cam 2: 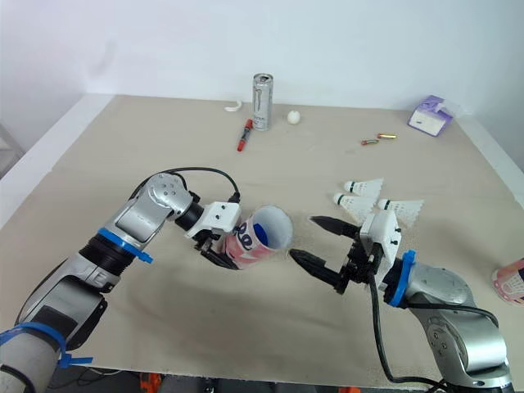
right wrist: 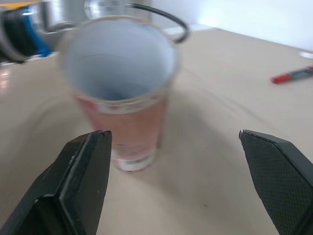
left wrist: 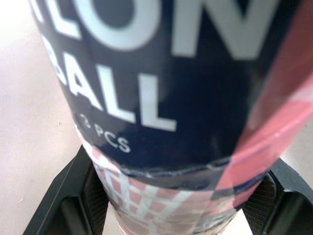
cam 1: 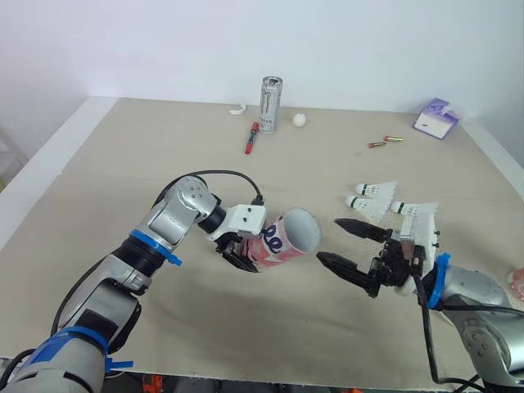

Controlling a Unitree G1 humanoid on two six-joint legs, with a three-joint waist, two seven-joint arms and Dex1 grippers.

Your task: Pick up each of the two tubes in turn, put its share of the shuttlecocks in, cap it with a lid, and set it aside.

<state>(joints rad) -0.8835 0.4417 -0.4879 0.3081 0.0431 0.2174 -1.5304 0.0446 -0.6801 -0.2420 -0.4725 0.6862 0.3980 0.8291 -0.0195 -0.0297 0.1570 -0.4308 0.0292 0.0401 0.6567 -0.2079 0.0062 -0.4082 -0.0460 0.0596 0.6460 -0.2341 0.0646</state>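
My left gripper [cam 1: 246, 250] is shut on a pink and blue shuttlecock tube [cam 1: 282, 239], held low over the table and tilted so its open mouth [right wrist: 120, 61] faces right. Both fingers [left wrist: 63, 196] press the tube's lower end. My right gripper [cam 1: 332, 240] is open with nothing in it, a short way from the tube's mouth and pointing at it. Three white shuttlecocks [cam 1: 372, 190] lie on the table just behind the right gripper. Another pink tube [cam 2: 509, 282] shows partly at the table's far right edge.
Along the back of the table are a silver can [cam 1: 271, 104], a red marker [cam 1: 251, 137], a small white ball [cam 1: 300, 120], a curved white piece [cam 1: 237, 110], two batteries [cam 1: 385, 142] and a purple tissue pack [cam 1: 435, 119].
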